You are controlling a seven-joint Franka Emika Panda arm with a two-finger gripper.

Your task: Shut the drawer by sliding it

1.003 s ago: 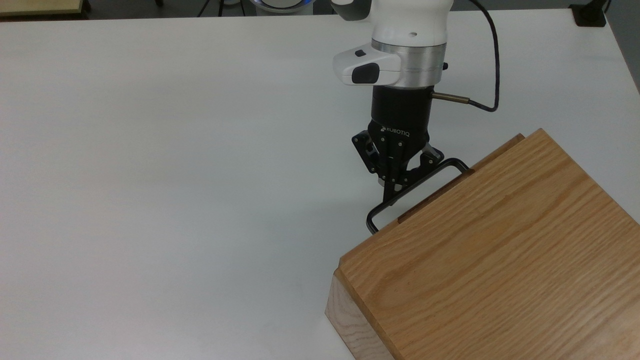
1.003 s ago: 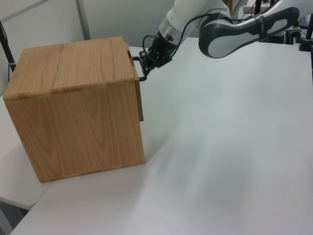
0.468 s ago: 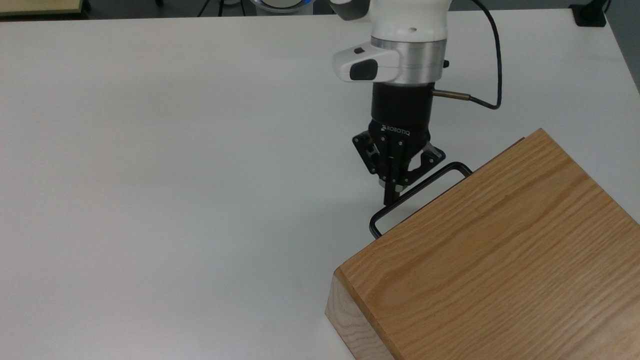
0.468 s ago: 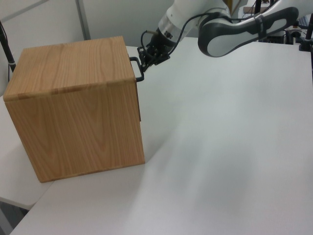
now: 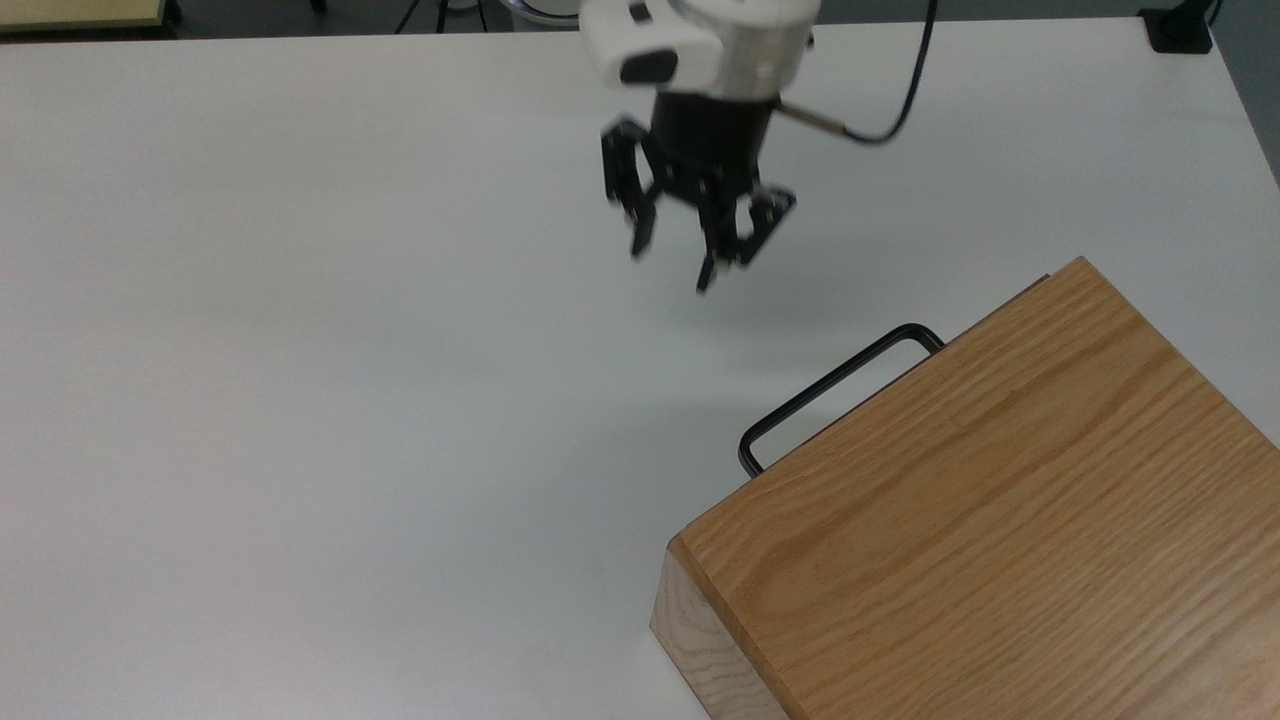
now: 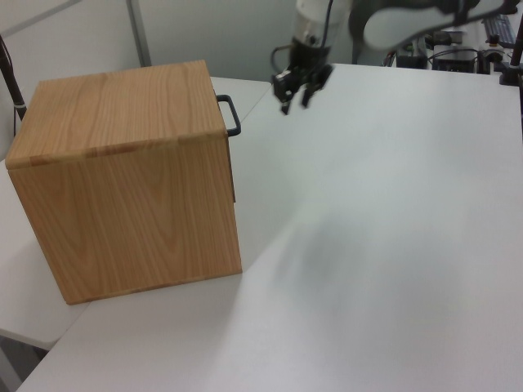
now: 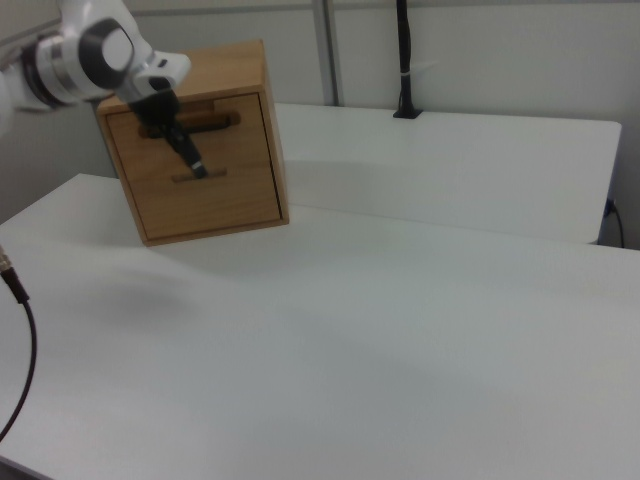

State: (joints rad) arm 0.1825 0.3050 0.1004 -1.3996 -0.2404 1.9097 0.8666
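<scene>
The drawer (image 7: 196,165) sits flush in the box (image 5: 1000,520) (handle (image 5: 835,385) jutting out); the gripper (image 5: 690,245) hangs open, well apart; closing looks done, so retreat is next.

Even, bright overhead light. I note motion blur on the end effector (image 5: 670,262) in the top view; soft diffuse shadow on the surface (image 5: 300,350) below it. No glare.
</scene>
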